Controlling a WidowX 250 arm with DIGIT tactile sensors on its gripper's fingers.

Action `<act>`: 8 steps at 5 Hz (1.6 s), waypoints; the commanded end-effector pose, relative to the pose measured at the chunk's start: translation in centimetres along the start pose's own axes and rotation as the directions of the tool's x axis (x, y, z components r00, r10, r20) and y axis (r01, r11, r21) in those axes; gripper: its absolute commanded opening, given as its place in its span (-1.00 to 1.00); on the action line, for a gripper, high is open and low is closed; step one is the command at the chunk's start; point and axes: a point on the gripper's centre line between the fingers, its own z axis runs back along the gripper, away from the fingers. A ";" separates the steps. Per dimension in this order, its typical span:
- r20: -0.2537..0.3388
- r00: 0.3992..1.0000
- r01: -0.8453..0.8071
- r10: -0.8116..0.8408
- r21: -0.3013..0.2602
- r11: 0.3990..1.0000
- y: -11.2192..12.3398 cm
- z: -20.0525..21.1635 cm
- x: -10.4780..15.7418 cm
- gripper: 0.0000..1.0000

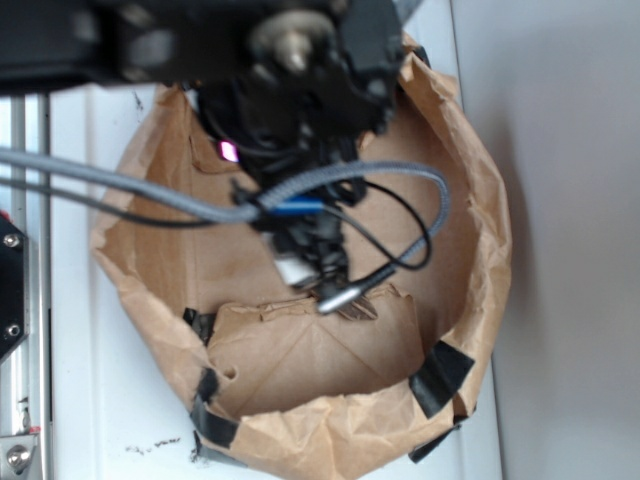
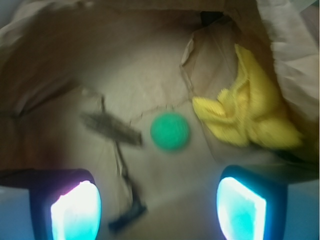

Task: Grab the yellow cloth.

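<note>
Hovering inside a brown paper bag (image 2: 125,30), the gripper (image 2: 160,210) has its two fingers (image 2: 75,212) spread wide with nothing between them. Beyond them a green ball (image 2: 170,131) lies on the bag floor. Farther right, the yellow cloth (image 2: 250,112) rests crumpled against the bag wall.

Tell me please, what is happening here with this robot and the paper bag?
A robot arm is reaching down into an open brown paper bag. Its gripper is open and holds nothing. On the bag's floor lie a yellow cloth, bunched against the side wall, and a green ball near the middle. The gripper hangs above them, closer to the ball than to the cloth, so the cloth is not yet grabbed. From the outside view, the arm hides both things.
</note>
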 end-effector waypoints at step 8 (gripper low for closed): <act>0.150 0.910 -0.403 0.388 0.092 0.910 7.2 -7.1 2.9 1.00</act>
